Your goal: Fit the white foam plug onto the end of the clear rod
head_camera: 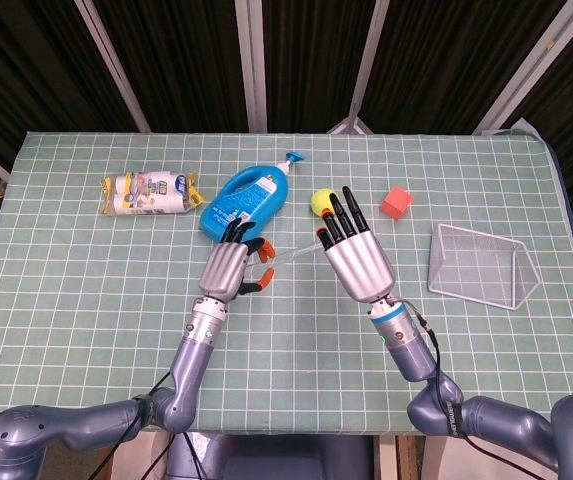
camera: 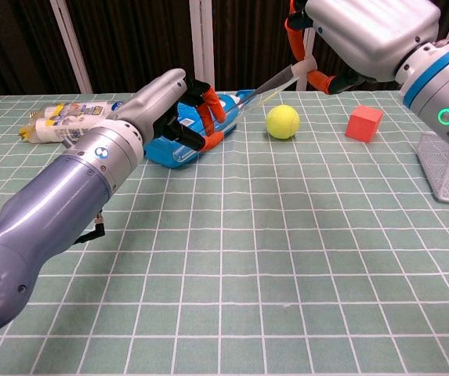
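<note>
plug (camera: 305, 63): white foam, pinched in the right hand's (head_camera: 358, 258) fingers, at the rod's far tip
rod (camera: 232, 107): clear, gripped low by the left hand (camera: 179, 111), long axis slanting up-right toward the plug
alignment: tip appears touching the plug; seating unclear

We're seeing a green cloth (head_camera: 86, 280) with white grid, blue bottle (head_camera: 246, 198), yellow-green ball (camera: 283, 121), red cube (head_camera: 396, 202), clear rod (camera: 244, 98), white plug (camera: 305, 64), white wire basket (head_camera: 481, 265). Hands: left (head_camera: 228, 268) and right (head_camera: 358, 262) showing silver, black fingers, orange pads (camera: 208, 110).
</note>
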`<state>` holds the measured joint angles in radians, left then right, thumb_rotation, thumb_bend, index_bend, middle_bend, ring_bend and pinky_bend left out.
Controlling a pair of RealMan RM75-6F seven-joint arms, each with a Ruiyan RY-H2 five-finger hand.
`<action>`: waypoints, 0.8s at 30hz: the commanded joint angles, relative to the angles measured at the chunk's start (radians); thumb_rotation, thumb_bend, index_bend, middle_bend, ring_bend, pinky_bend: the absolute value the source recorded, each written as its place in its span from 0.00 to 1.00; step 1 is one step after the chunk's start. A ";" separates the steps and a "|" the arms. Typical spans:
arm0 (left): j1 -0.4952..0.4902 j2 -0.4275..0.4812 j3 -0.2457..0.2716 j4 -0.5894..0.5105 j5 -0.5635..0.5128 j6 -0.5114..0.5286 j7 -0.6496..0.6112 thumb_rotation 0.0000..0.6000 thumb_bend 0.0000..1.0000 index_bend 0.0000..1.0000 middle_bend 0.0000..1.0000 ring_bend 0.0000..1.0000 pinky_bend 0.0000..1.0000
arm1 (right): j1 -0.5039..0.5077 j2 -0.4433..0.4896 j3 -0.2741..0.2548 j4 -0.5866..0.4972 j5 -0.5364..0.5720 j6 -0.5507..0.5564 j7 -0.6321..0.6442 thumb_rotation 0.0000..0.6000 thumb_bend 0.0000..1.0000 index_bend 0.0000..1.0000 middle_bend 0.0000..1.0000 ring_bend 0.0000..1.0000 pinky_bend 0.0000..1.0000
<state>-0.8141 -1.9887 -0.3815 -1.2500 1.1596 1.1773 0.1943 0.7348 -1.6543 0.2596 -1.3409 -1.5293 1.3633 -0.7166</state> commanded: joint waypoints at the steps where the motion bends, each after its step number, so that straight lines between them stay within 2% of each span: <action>1: -0.002 -0.001 -0.001 0.001 0.001 -0.001 -0.001 1.00 0.67 0.57 0.59 0.14 0.01 | 0.000 -0.001 0.001 0.000 0.001 0.000 0.001 1.00 0.39 0.60 0.32 0.14 0.02; 19: -0.021 -0.018 -0.008 0.018 0.006 -0.007 0.000 1.00 0.67 0.57 0.59 0.14 0.01 | -0.004 0.001 -0.007 -0.009 -0.003 0.001 0.000 1.00 0.39 0.60 0.32 0.14 0.02; 21: -0.021 -0.018 -0.006 0.020 0.009 -0.005 -0.001 1.00 0.67 0.57 0.59 0.14 0.01 | -0.004 0.003 -0.007 -0.011 -0.003 0.000 -0.001 1.00 0.39 0.56 0.32 0.14 0.02; 24: -0.020 -0.018 -0.006 0.021 0.011 -0.003 -0.005 1.00 0.67 0.57 0.59 0.14 0.01 | -0.006 0.008 -0.008 -0.016 0.000 -0.003 -0.007 1.00 0.39 0.36 0.26 0.10 0.02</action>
<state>-0.8339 -2.0066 -0.3873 -1.2295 1.1711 1.1748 0.1893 0.7293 -1.6470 0.2516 -1.3561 -1.5296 1.3605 -0.7228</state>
